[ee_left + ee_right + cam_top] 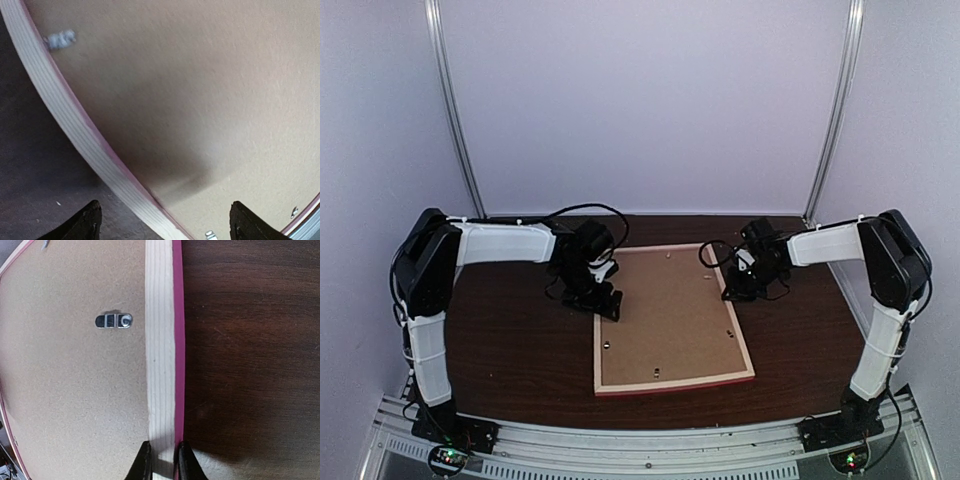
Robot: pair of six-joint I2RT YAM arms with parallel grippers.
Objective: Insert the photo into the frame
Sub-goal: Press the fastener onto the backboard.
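The frame [672, 383] lies face down on the table, its pale wood back up and its pink edge showing. A plain brown backing board [665, 310] fills it. The photo is hidden. My left gripper [605, 300] hovers open over the frame's left rail [75, 125], one fingertip over the table and one over the board [200, 75]; it holds nothing [166, 223]. My right gripper [732, 290] is shut on the frame's right rail [160, 340], one finger on each side of it [162, 462].
A metal turn clip [114, 320] sits on the board [75, 390] near the right rail, and more small clips [60, 39] line the other edges. Dark wood table [250, 365] lies on both sides of the frame. Pale walls enclose the back and sides.
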